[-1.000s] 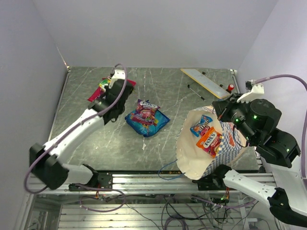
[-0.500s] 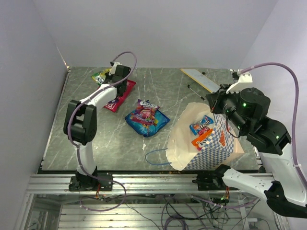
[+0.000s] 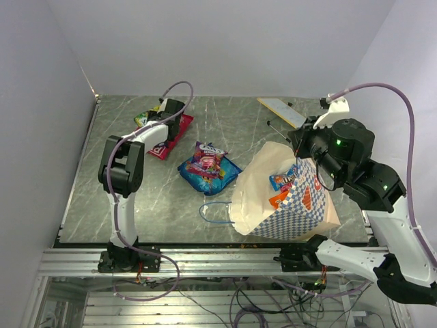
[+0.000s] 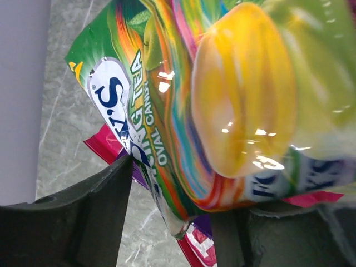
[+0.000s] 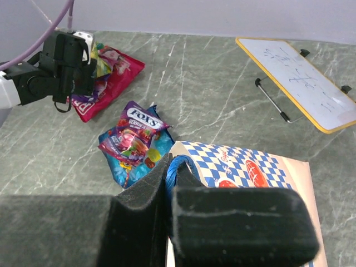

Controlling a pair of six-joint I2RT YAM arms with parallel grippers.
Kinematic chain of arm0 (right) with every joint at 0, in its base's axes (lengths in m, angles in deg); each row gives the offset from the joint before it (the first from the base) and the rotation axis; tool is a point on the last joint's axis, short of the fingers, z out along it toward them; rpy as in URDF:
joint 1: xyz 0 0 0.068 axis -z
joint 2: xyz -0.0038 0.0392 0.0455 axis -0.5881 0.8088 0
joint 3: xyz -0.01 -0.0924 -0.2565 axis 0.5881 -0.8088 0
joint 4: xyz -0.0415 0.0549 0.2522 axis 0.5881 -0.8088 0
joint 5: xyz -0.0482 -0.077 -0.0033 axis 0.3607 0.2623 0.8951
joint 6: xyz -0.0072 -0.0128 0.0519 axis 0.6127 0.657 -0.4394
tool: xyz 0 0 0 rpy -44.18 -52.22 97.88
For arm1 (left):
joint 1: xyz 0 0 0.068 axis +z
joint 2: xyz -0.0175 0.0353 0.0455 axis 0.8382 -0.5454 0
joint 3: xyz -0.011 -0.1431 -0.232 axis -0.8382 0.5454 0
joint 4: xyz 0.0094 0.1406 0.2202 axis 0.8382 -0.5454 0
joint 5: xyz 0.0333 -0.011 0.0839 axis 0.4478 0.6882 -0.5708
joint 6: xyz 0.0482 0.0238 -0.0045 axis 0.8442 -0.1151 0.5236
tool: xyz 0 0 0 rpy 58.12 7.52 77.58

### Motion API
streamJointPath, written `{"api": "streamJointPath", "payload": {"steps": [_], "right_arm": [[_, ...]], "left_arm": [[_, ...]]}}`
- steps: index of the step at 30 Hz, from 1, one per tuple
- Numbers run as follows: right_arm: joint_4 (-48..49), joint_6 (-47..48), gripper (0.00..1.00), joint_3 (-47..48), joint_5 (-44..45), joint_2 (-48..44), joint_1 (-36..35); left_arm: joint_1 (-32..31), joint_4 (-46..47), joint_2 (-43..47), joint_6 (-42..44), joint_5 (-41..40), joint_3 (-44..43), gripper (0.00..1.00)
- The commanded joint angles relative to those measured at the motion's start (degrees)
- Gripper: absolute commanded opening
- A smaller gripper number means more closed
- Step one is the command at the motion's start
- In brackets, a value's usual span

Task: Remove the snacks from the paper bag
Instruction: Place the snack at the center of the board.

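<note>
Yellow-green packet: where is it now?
Top view: the yellow-green packet lies at the table's far left, overlapping the red-pink packet, right at the left gripper. It fills the left wrist view.

The counter [image 3: 239, 123] is a smooth stone-look slab, grey-green with pale veining and a low sheen. The yellow-green packet [image 4: 233, 100] is glossy crinkled plastic film with sharp highlights on its folds. The red-pink packet [image 5: 111, 83] and blue packet [image 3: 224, 179] show the same shiny film. The paper bag [image 3: 297, 208] is matt paper, checkered outside and plain cream inside, and its string handle [image 3: 201, 210] is thin cord. The right gripper [image 5: 166, 192] has matt black, finely grained fingers [image 5: 239, 222], possibly rubber or foam. The board [image 5: 300, 78] has a smooth white face. The rail [image 3: 205, 258] is bare metal.
</note>
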Motion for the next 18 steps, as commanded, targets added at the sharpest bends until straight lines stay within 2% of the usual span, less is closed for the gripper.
{"api": "streamJointPath", "payload": {"steps": [1,4,8,14,18], "right_arm": [[-1.02,-0.89,0.0,1.49,0.43,-0.4,0.01],[-4.58,-0.3,0.0,2.57,2.26,-0.76,0.0],[-10.31,2.69,0.0,5.13,6.55,-1.62,-0.01],[-15.94,12.45,0.0,8.41,11.03,-1.3,-0.02],[-14.91,18.39,0.0,9.07,8.39,-0.37,0.0]], "left_arm": [[1.7,-4.82,1.43,-4.62,4.21,-3.07,0.67],[1.87,-8.26,4.83,-7.91,6.49,-4.38,0.74],[1.86,-13.16,10.66,-13.46,12.08,-4.71,0.98],[1.17,-15.69,21.62,-20.39,22.83,1.44,0.99],[-0.87,-16.83,28.18,-20.98,27.89,5.19,0.98]]}}
